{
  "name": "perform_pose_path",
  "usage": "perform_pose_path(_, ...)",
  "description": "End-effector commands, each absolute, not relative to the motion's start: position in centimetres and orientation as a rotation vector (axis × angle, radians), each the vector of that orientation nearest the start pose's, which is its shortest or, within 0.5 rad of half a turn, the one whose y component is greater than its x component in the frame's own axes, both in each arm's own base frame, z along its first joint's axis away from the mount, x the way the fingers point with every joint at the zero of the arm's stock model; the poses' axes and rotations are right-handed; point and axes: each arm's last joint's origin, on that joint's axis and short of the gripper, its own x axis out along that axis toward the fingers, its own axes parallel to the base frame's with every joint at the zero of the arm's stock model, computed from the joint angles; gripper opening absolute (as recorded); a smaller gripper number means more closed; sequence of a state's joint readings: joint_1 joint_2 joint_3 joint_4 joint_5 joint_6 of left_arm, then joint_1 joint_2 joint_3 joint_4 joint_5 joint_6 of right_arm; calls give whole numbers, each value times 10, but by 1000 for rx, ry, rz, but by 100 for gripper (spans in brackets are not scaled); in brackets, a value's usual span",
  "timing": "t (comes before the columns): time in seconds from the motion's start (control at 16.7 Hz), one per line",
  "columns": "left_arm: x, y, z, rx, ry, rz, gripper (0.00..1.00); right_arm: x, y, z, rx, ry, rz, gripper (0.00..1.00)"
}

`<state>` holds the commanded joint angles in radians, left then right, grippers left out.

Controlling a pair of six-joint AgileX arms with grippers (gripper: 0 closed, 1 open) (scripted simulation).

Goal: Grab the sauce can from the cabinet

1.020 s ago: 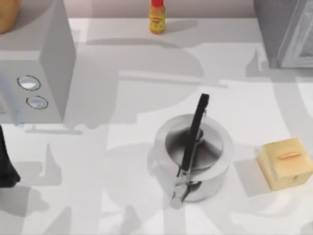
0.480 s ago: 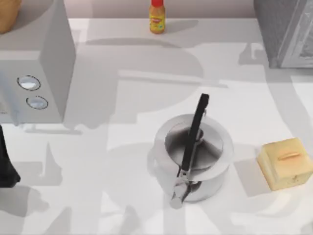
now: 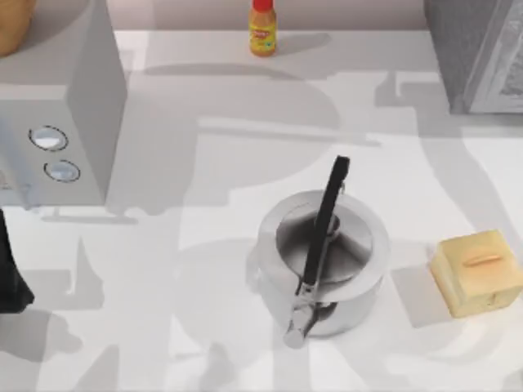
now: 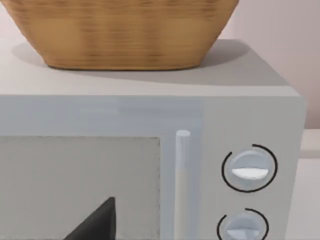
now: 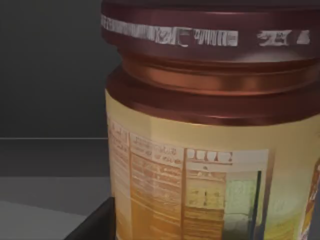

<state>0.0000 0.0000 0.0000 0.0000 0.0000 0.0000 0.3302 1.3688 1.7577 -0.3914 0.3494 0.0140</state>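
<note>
Maroon-lidded sauce can (image 5: 210, 125) sits right up against the right wrist camera, upright, dark cabinet interior behind it; a dark right gripper finger (image 5: 95, 222) shows just beside its base, grip state cannot tell. Left arm (image 3: 10, 269) parked at 9 o'clock table edge, its wrist camera facing the microwave (image 4: 150, 165) with basket (image 4: 120, 32) on top. Steel pot (image 3: 323, 261) centre, yellow block (image 3: 478, 269) at 3 o'clock, yellow bottle (image 3: 262, 28) at 12.
</note>
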Motion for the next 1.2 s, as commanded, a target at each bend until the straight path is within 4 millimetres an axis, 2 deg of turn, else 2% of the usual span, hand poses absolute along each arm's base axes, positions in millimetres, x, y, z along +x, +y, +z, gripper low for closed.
perform_pose_path(0.12,106,-1,160,0,0,0,100,260,93,507,-1,-6,-11,100)
perform_pose_path(0.42,106,-1,160,0,0,0,100,260,93,507,0,-7,-12,100)
perform_pose_path(0.54,106,-1,160,0,0,0,100,271,94,509,0,-10,-11,100)
perform_pose_path(0.78,106,-1,160,0,0,0,100,313,95,507,-2,-4,-11,100)
perform_pose_path(0.9,106,-1,160,0,0,0,100,320,94,507,-1,-6,-11,100)
perform_pose_path(1.08,106,-1,160,0,0,0,100,320,94,507,-1,-6,-11,100)
perform_pose_path(1.2,106,-1,160,0,0,0,100,320,94,507,-1,-6,-11,85)
